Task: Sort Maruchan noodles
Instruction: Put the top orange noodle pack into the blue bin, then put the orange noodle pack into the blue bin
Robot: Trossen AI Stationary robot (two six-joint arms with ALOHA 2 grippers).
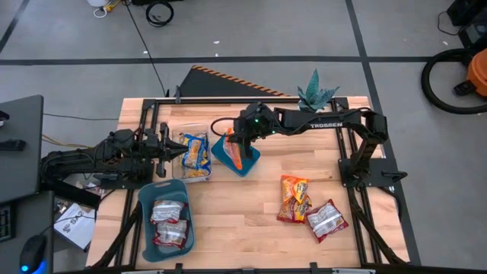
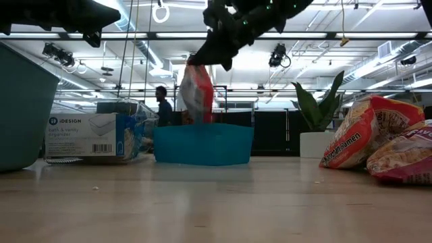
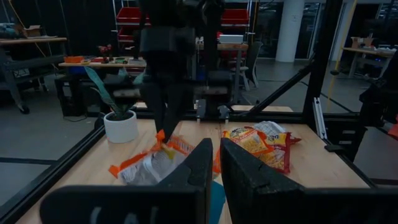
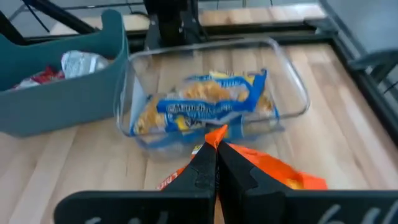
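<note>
My right gripper (image 1: 237, 141) is shut on an orange noodle packet (image 2: 197, 91) above the small teal bin (image 1: 247, 163), and the packet's lower end hangs at about the bin's rim (image 2: 202, 128). Two yellow-and-blue packets (image 4: 211, 102) lie in the clear container (image 1: 186, 169). Red-and-silver packets (image 1: 169, 222) lie in the large teal bin (image 1: 143, 199). My left gripper (image 1: 173, 150) is shut and touches nothing, hovering at the clear container's left side. My right gripper pinches the orange packet between its two fingers by an upper edge or corner (image 4: 216, 133), coming from above and slanting down. The packet hangs below the fingers, roughly upright and lifted, with its lower end (image 2: 196, 119) at the small bin's opening.
Two orange packets (image 1: 294, 198) and a red-and-silver one (image 1: 327, 219) lie loose on the table's right near part. A potted plant (image 1: 316, 95) stands at the far edge. Black frame rails run along the table's sides. Bare wood lies in the near middle.
</note>
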